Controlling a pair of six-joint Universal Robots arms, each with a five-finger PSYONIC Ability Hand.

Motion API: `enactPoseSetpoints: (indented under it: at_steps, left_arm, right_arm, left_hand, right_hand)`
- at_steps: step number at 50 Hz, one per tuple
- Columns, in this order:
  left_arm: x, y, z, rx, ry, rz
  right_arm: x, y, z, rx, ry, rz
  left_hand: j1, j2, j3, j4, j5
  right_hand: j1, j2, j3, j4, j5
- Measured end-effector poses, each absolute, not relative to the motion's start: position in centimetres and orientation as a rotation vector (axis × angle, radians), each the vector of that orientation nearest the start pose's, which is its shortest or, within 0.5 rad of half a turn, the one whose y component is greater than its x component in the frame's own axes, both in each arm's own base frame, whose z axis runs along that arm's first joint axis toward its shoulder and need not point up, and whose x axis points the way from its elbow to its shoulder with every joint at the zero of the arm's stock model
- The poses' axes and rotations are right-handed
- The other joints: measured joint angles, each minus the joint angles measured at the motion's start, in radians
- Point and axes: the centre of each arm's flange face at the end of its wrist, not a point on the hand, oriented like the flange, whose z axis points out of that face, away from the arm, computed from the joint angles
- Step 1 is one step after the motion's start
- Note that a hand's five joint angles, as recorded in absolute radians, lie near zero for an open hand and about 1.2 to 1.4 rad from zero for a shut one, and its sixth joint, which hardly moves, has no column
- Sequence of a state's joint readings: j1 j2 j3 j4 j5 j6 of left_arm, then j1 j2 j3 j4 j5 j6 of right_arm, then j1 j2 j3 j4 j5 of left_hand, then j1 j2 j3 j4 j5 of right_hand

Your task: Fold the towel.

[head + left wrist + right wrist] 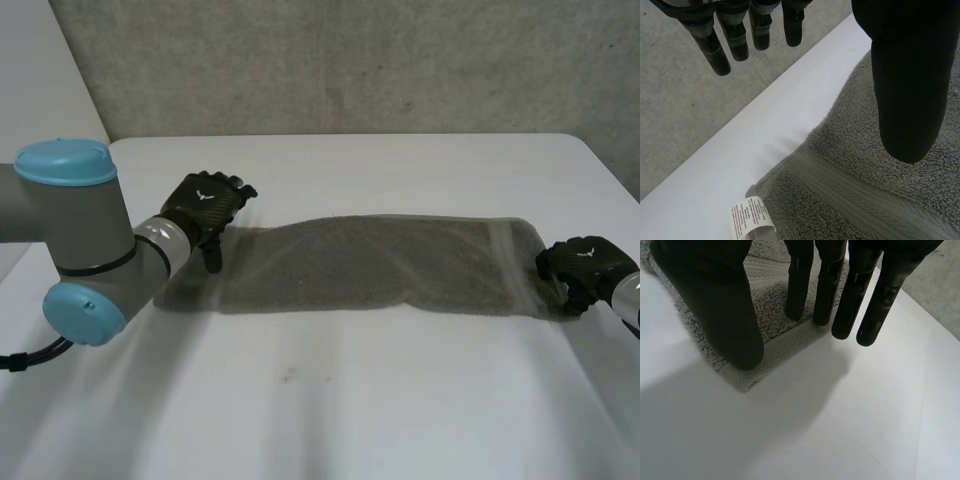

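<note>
The towel (380, 265) is seen laid out flat and long across the middle of the white bench (330, 410), with no end yet brought over the other. The left hand (205, 205) is held at the towel's left end and the right hand (585, 265) at its right end.

In the left wrist view the fingers (715, 50) are seen straight and set wide from the thumb (910, 100), which hangs above the pile; nothing is gripped. A white care label (751, 217) is seen sticking out at a corner of that end, beside a flat woven band (850, 200).

In the right wrist view the fingers (870, 305) are likewise straight, with the thumb (720, 310) held apart over the towel's corner. Nothing is pinched there, though it cannot be told for certain whether the fingertips rest on the cloth.

The towel is judged to be soft, light terry: limp, likely to sag and drag when lifted, but rough enough not to slip from a pinch. It would best be taken at the corners of one short end, on the firmer hemmed edge, so that the end can be carried over evenly. A hold taken in the loose pile is judged likely to bunch the cloth.
</note>
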State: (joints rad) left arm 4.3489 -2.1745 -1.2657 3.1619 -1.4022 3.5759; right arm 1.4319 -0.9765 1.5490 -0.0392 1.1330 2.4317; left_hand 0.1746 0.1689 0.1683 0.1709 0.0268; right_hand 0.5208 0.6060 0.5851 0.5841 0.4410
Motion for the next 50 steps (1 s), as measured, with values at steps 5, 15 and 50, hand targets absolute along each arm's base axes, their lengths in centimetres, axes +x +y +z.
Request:
enactPoseSetpoints:
  at_steps: [5, 15, 50]
  left_arm:
    - [-28.1, -32.7, 18.3, 1.151, 2.307, -1.952]
    - [-28.1, -32.8, 18.3, 1.145, 2.310, -1.956]
    - [-28.2, -32.8, 18.2, 1.134, 2.324, -1.959]
  right_arm:
    - [12.0, -36.3, 12.4, -1.091, 2.505, -1.657]
    - [11.5, -36.0, 13.7, -1.081, 2.522, -1.643]
    - [11.1, -37.1, 12.4, -1.070, 2.517, -1.618]
  left_hand:
    - [0.000, 0.000, 0.000, 0.000, 0.000]
    - [0.000, 0.000, 0.000, 0.000, 0.000]
    - [0.000, 0.000, 0.000, 0.000, 0.000]
  right_hand:
    - [-0.038, -0.055, -0.049, -0.048, -0.039]
    - [-0.039, -0.058, -0.050, -0.049, -0.065]
    - [0.189, 0.537, 0.593, 0.600, 0.528]
